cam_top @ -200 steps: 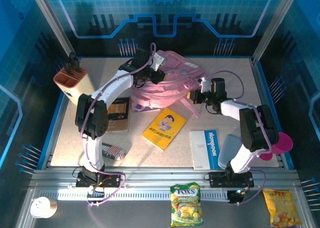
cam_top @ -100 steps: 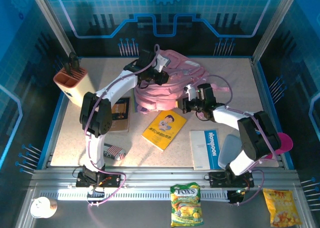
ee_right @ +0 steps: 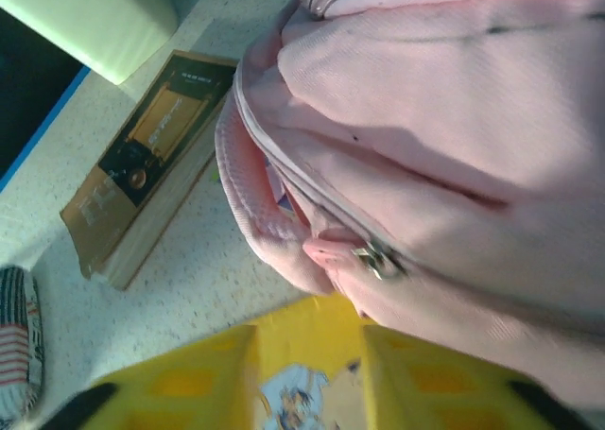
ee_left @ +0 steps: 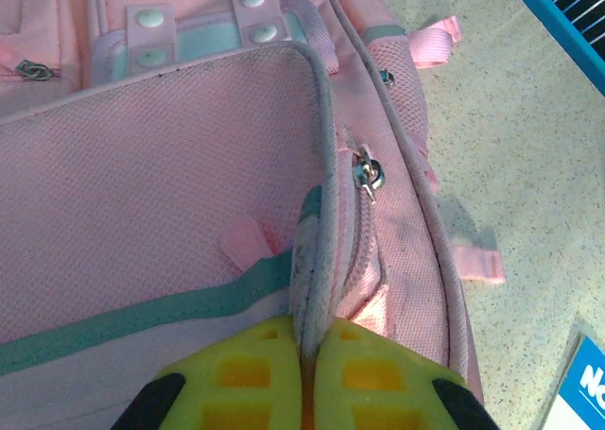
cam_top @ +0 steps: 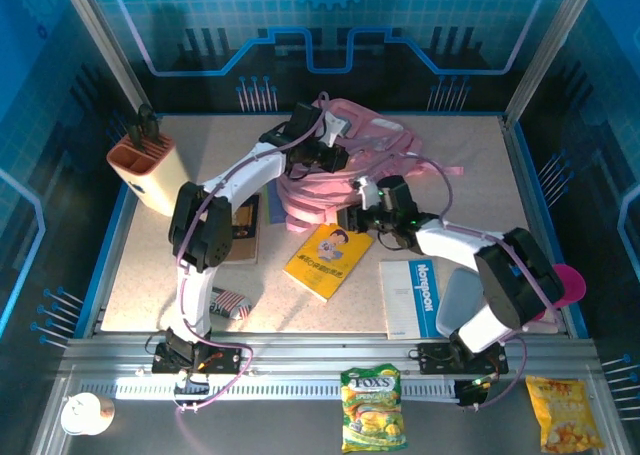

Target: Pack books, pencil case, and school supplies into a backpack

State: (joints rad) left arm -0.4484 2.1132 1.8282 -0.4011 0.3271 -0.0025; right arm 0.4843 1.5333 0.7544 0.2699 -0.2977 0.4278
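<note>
Speckled beige tabletop (cam_top: 200, 140) sits inside a blue-walled cell, with the backpack (cam_top: 375, 145) at the middle of its far edge. Your left gripper (ee_left: 307, 350) is pinched tight on the rim of the bag's mesh flap (ee_left: 170, 165), holding it up.

Your right gripper (ee_right: 307, 359) has changed most. A second ago it sat shut at the backpack's right side. It has since swung in to the bag's near side, and its jaws now stand moderately apart with nothing between them. A zipper pull (ee_right: 378, 258) hangs just beyond its fingertips, so I judge it has only now let go there. Meanwhile the bag has been pulled out of shape, its straps trailing toward the right edge.

Nothing looks packed yet:
- The yellow book (cam_top: 328, 260) lies mid-table, directly under the right gripper.
- The white book (cam_top: 412, 297) is by the near edge, toward the right corner.
- The dark book (ee_right: 142, 156) is just left of the bag.
- The pencil case (cam_top: 228, 303) is toward the near-left corner.

With the flap held and that hand free, the yellow book looks your easiest first pick.
</note>
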